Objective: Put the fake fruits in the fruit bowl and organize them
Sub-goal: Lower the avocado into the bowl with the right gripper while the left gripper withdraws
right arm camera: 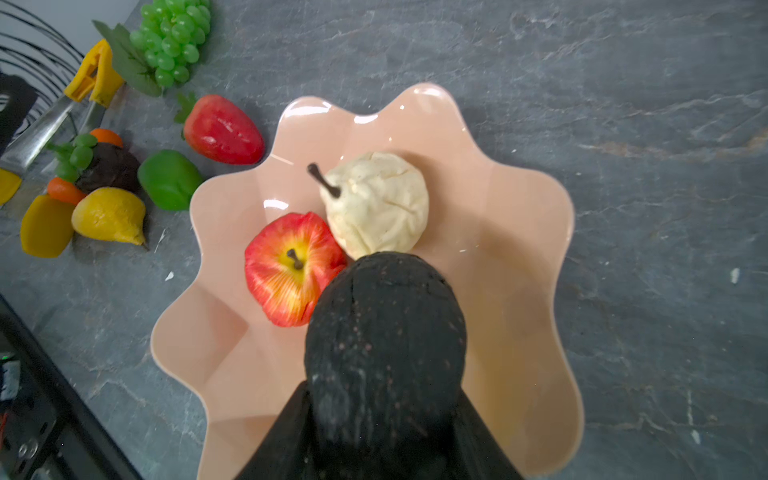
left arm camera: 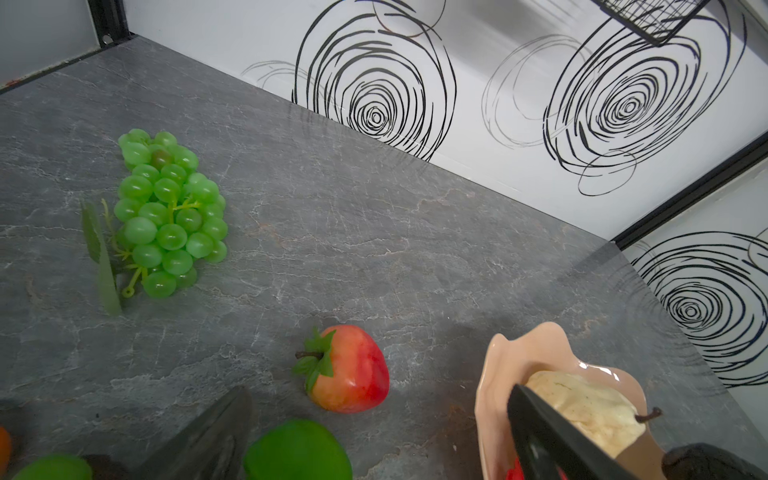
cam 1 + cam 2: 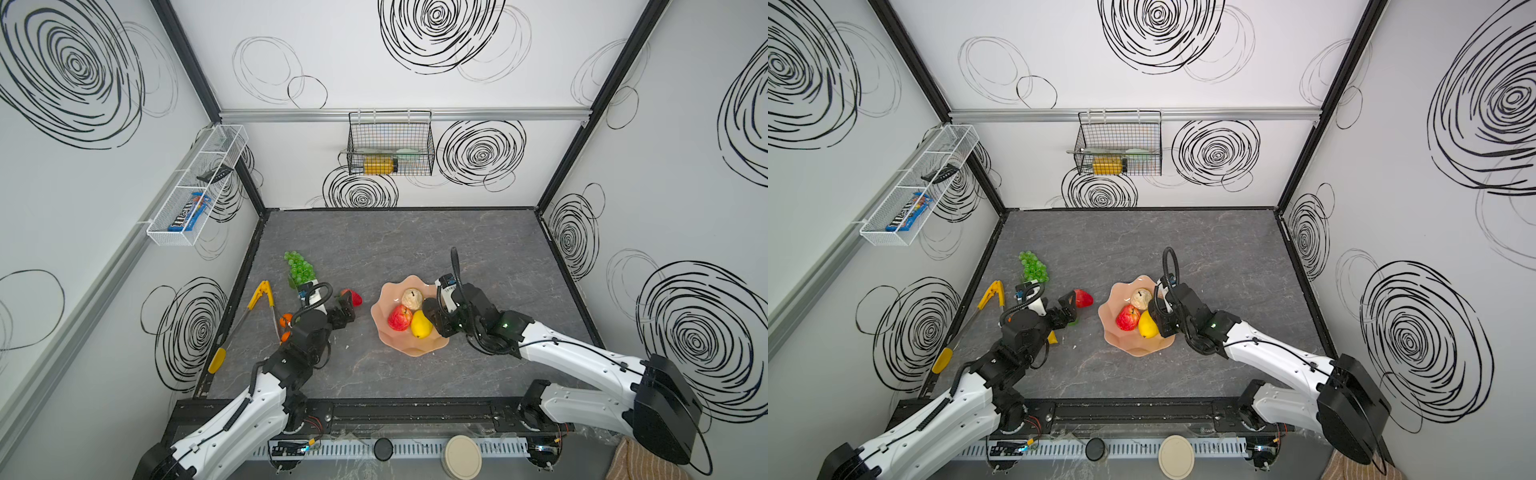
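apple (image 3: 400, 317), pear (image 3: 412, 298) in bowl (image 3: 415, 348), strawberry (image 3: 355, 297) to left

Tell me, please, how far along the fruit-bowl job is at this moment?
Done: a red apple, a beige pear and a yellow fruit lie in the wavy peach-pink bowl. In hand: the right gripper holds a dark avocado over the bowl. Remaining: the green grape bunch, red strawberry, green lime, yellow lemon and small oranges sit on the grey table; the open left gripper hovers by the lime.
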`<action>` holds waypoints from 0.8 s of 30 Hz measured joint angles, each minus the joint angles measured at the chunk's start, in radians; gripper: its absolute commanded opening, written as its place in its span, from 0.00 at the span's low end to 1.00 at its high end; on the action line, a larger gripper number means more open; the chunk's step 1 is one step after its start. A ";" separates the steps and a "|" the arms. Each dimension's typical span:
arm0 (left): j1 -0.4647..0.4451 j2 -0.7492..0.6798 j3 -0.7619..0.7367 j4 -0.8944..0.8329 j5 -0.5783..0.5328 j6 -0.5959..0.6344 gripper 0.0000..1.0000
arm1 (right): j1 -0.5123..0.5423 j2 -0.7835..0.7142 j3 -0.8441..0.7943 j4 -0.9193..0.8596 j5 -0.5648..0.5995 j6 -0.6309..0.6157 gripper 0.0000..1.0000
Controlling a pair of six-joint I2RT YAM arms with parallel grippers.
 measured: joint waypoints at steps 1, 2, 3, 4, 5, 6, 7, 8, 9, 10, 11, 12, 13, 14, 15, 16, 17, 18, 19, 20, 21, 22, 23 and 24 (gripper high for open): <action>0.002 0.002 -0.002 0.002 0.000 0.000 0.99 | 0.021 -0.008 0.000 -0.012 -0.003 0.000 0.36; 0.005 0.005 -0.003 0.003 0.001 0.000 0.99 | 0.044 -0.016 0.000 -0.024 -0.003 0.001 0.36; 0.006 0.008 -0.004 0.003 0.002 0.000 0.99 | 0.062 -0.021 0.000 -0.030 -0.005 0.002 0.36; 0.009 0.012 -0.004 0.003 0.004 0.000 0.99 | 0.079 -0.025 0.000 -0.036 -0.003 0.003 0.36; 0.011 0.015 -0.004 0.003 0.006 0.000 0.99 | 0.096 -0.027 0.000 -0.044 -0.003 0.005 0.36; 0.013 0.017 -0.004 0.003 0.008 0.000 0.99 | 0.104 -0.028 0.000 -0.051 -0.002 0.007 0.36; 0.014 0.018 -0.004 0.003 0.009 -0.001 0.99 | 0.106 -0.029 0.000 -0.058 0.003 0.008 0.36; 0.015 0.018 -0.004 0.003 0.012 -0.001 0.99 | 0.105 -0.029 0.000 -0.062 0.014 0.010 0.36; 0.016 0.017 -0.004 0.003 0.014 -0.001 0.99 | 0.100 -0.030 0.000 -0.064 0.023 0.010 0.36; 0.017 0.017 -0.004 0.003 0.015 -0.001 0.99 | 0.090 -0.033 0.000 -0.064 0.032 0.006 0.36; 0.017 0.017 -0.004 0.003 0.016 -0.001 0.99 | 0.077 -0.037 0.000 -0.063 0.038 -0.001 0.36; 0.018 0.016 -0.004 0.003 0.016 -0.001 0.99 | 0.063 -0.041 0.000 -0.060 0.042 -0.007 0.37; 0.018 0.014 -0.004 0.003 0.016 -0.001 0.99 | 0.045 -0.042 0.000 -0.056 0.044 -0.016 0.36; 0.019 0.013 -0.004 0.003 0.016 -0.001 0.99 | 0.028 -0.042 0.000 -0.052 0.045 -0.025 0.37; 0.019 0.012 -0.004 0.003 0.016 -0.001 1.00 | 0.009 -0.040 0.000 -0.047 0.047 -0.038 0.37; 0.020 0.012 -0.004 0.003 0.016 -0.001 0.99 | -0.011 -0.032 0.002 -0.045 0.049 -0.053 0.37; 0.020 0.011 -0.005 0.003 0.016 -0.001 0.99 | -0.026 -0.022 0.003 -0.042 0.050 -0.066 0.37; 0.020 0.011 -0.005 0.003 0.016 -0.001 1.00 | -0.039 -0.004 0.009 -0.040 0.052 -0.077 0.37; 0.020 0.011 -0.005 0.003 0.016 -0.001 0.99 | -0.051 0.018 0.018 -0.040 0.056 -0.089 0.37; 0.020 0.010 -0.004 0.003 0.016 -0.001 0.99 | -0.060 0.045 0.031 -0.040 0.060 -0.100 0.37; 0.020 0.009 -0.005 0.003 0.016 -0.001 0.99 | -0.065 0.065 0.042 -0.040 0.064 -0.109 0.37; 0.020 0.007 -0.005 0.003 0.016 -0.001 1.00 | -0.068 0.087 0.055 -0.040 0.070 -0.118 0.37; 0.020 0.005 -0.004 0.003 0.016 -0.001 0.99 | -0.069 0.105 0.068 -0.039 0.072 -0.125 0.38; 0.020 0.003 -0.005 0.003 0.016 -0.001 0.99 | -0.069 0.119 0.078 -0.039 0.076 -0.132 0.38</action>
